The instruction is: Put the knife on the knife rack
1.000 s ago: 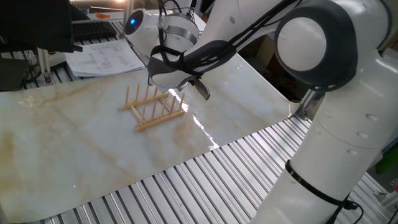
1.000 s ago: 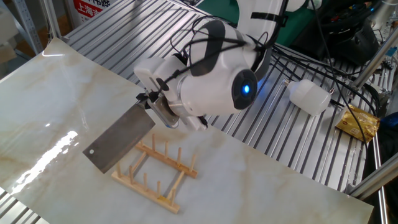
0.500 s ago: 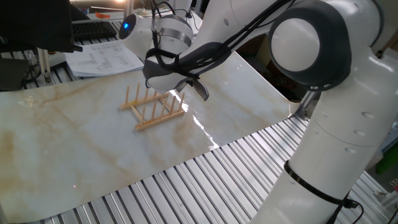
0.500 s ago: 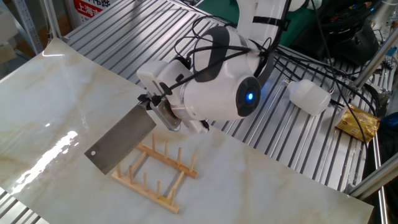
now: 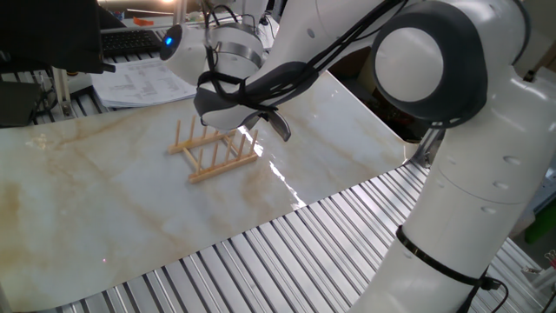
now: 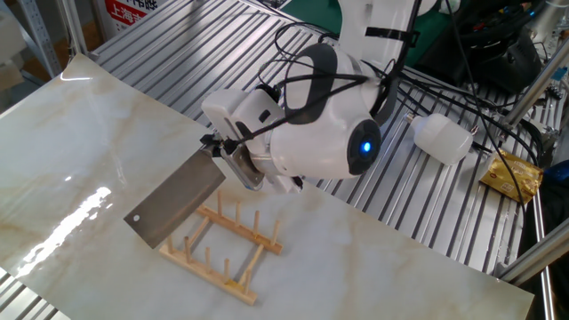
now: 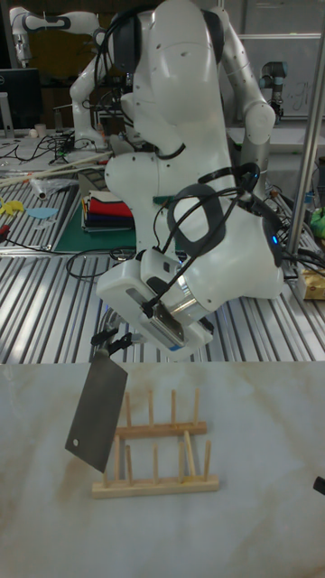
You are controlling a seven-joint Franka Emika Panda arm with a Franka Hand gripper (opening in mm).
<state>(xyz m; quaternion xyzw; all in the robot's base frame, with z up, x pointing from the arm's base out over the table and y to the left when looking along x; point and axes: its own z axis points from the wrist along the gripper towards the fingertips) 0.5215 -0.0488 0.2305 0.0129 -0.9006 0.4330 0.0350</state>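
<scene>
1. Looking at the gripper, we find its fingers pinching the knife by the handle, whose metal end sticks out past them.
2. We see the broad blade hang down and away from the gripper, tilted, with its small hole at the lower far corner.
3. We see the knife held in the air above the marble table, over one end of the knife rack; in the tall fixed view the blade overlaps the rack's end pegs.
4. We cannot tell whether the blade touches a peg or the rail.
5. In one fixed view the robot's wrist covers most of the knife, and only a dark tip shows beside the rack.
6. We note the rack standing upright on the table, its two rails parallel.
7. Off the marble, on the metal slats, we see a white plastic bottle and a yellow packet, both well apart from the rack.
8. We see papers and a keyboard beyond the table's far edge.
9. Nothing stands between the blade and the pegs.
</scene>
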